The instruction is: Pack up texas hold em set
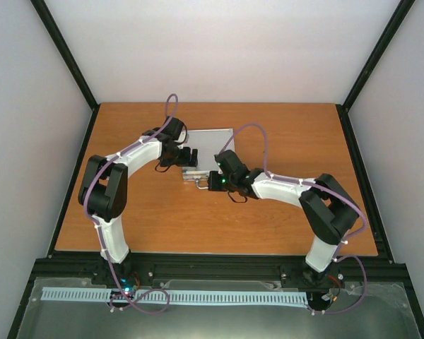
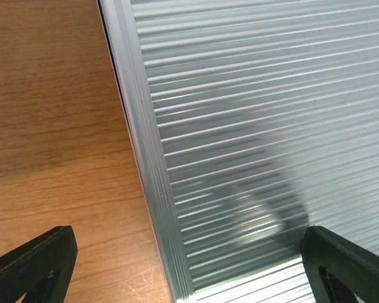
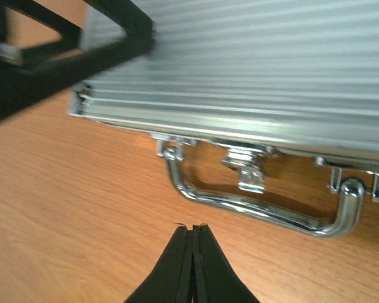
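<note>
The texas hold em set shows as a ribbed silver aluminium case [image 1: 210,143], lying flat on the wooden table with its lid down. Its chrome handle [image 3: 259,211] and a latch [image 3: 251,172] face the near side. My left gripper [image 1: 187,157] hovers open just above the lid [image 2: 259,126], its fingers [image 2: 35,265] straddling the case's left edge. One finger is over the wood, the other over the lid. My right gripper [image 3: 191,228] is shut on nothing, just above the table a short way in front of the handle. In the overhead view the right gripper [image 1: 201,182] sits at the case's near edge.
The wooden table [image 1: 268,219] is bordered by black frame rails [image 1: 219,267] at the near edge and sides. Both arms reach inward and meet at the case, with purple cables looping over them. The left gripper's black fingers [image 3: 63,50] cross the top left of the right wrist view.
</note>
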{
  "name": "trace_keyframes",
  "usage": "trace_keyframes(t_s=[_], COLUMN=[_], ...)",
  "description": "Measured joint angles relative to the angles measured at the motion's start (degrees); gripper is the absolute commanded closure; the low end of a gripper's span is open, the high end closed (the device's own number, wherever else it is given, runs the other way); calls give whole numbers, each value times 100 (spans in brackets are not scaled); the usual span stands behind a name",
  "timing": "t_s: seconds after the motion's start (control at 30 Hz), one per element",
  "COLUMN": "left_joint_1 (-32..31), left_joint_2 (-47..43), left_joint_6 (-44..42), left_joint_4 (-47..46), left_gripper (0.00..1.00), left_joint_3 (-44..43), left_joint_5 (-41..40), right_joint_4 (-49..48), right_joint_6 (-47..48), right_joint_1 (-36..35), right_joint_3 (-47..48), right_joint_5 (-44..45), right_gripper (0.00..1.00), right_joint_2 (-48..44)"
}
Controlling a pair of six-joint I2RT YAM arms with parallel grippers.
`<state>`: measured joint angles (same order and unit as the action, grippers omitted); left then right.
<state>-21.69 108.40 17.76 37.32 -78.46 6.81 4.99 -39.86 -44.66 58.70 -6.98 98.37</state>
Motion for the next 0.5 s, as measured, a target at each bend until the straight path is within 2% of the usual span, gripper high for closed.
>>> trace_keyframes(t_s=[0.5], left_joint_1=[-2], left_joint_2=[0], left_joint_6=[-2], left_joint_4=[2], left_gripper=[0], left_joint_3=[0], left_joint_5=[0], right_joint_4=[144], right_joint_6=[-24], right_joint_1=[0], right_joint_3=[289], right_joint_5=[240], right_gripper=[97], right_joint_2=[702])
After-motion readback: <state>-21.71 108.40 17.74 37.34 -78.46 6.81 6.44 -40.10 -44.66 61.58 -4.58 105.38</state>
